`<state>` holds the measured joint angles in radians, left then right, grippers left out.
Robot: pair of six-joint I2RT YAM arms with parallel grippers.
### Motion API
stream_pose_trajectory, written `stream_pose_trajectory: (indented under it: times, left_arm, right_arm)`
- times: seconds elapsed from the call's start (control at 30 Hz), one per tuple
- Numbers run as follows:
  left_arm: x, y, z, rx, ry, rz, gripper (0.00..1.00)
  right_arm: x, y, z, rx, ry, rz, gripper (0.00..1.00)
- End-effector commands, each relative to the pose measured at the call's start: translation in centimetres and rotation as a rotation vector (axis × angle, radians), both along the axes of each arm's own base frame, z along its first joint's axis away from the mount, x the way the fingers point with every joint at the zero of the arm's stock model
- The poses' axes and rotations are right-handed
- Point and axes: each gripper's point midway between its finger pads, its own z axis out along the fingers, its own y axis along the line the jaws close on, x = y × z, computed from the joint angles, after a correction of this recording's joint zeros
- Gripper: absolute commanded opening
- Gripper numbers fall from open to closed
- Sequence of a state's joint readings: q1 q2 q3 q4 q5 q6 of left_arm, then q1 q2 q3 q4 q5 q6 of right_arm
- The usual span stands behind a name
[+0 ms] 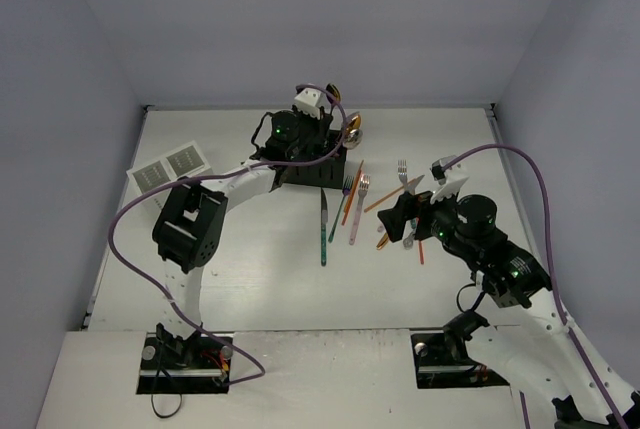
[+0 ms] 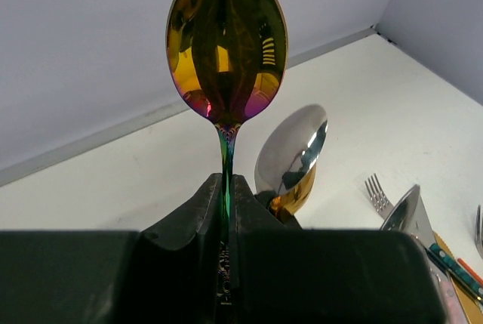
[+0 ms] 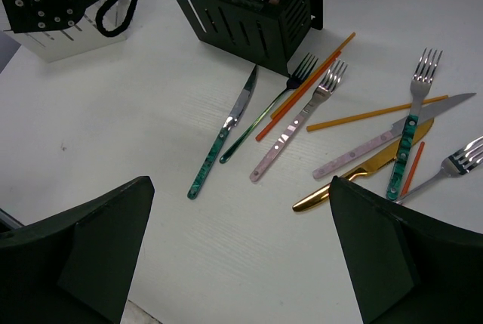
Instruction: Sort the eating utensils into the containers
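Observation:
My left gripper [image 1: 316, 111] is shut on the stem of an iridescent gold spoon [image 2: 226, 44], held upright with its bowl up, over the black caddy [image 1: 318, 173]; its closed jaws show in the left wrist view [image 2: 227, 188]. A silver spoon [image 2: 290, 146] stands in that caddy. My right gripper [image 3: 240, 188] is open and empty above the table, near the loose utensils: a teal-handled knife [image 3: 219, 143], a dark green fork [image 3: 264, 116], a pink-handled fork [image 3: 294, 124], orange sticks [image 3: 306, 86], a gold knife [image 3: 362, 177] and a teal-handled fork [image 3: 411, 135].
The white caddy [image 1: 168, 166] lies at the far left, partly hidden by the left arm in the right wrist view [image 3: 68, 41]. The black caddy [image 3: 241, 26] stands just behind the utensil pile. Grey walls enclose the table on three sides.

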<state>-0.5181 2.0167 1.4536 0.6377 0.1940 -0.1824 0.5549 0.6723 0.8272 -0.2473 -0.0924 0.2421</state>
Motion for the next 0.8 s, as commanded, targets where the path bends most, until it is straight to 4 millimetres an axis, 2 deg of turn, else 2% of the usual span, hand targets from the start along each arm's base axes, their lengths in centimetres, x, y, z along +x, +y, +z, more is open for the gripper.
stream_pose_trajectory:
  times: [0.0, 0.2, 0.33, 0.4, 0.5, 0.53, 0.6, 0.67, 0.7, 0.73, 0.77]
  left_arm:
    - [-1.3, -0.4, 6.1, -0.079, -0.17, -0.03, 0.01]
    - [-2.7, -0.2, 5.0, -0.066, -0.145, -0.043, 0.12]
    - [-3.9, 0.1, 4.5, -0.053, -0.133, -0.046, 0.16]
    - [-4.3, 0.4, 4.9, -0.056, -0.136, -0.04, 0.21]
    - [-4.8, 1.6, 5.7, -0.045, -0.125, 0.011, 0.36]
    - [-4.9, 1.8, 5.3, -0.026, -0.101, 0.024, 0.38]
    - [-4.8, 2.6, 7.0, -0.003, -0.101, 0.075, 0.38]
    - [-4.8, 3.0, 6.7, 0.033, -0.047, 0.101, 0.38]
    - [-4.5, 3.3, 7.3, 0.045, -0.027, 0.124, 0.38]
    - [-4.7, 3.6, 5.9, 0.091, 0.039, 0.132, 0.38]
    - [-4.7, 3.5, 5.4, 0.105, 0.071, 0.133, 0.38]
  right_arm:
    - [0.5, 0.0, 1.1, 0.039, -0.033, -0.024, 1.0]
    - [0.3, 0.1, 0.9, 0.044, -0.028, -0.016, 1.0]
    - [0.2, 0.1, 0.8, 0.047, -0.025, -0.011, 1.0]
    - [0.2, 0.1, 0.8, 0.048, -0.025, -0.01, 1.0]
    - [0.2, 0.2, 0.9, 0.046, -0.027, -0.006, 1.0]
    - [0.2, 0.2, 0.9, 0.045, -0.028, -0.004, 1.0]
    - [0.2, 0.2, 0.9, 0.042, -0.03, -0.005, 1.0]
    - [0.2, 0.2, 0.9, 0.04, -0.03, -0.005, 1.0]
    - [0.3, 0.2, 0.9, 0.038, -0.031, -0.005, 1.0]
    - [0.2, 0.1, 0.9, 0.037, -0.033, -0.004, 1.0]
    - [0.2, 0.1, 1.0, 0.036, -0.034, -0.005, 1.0]
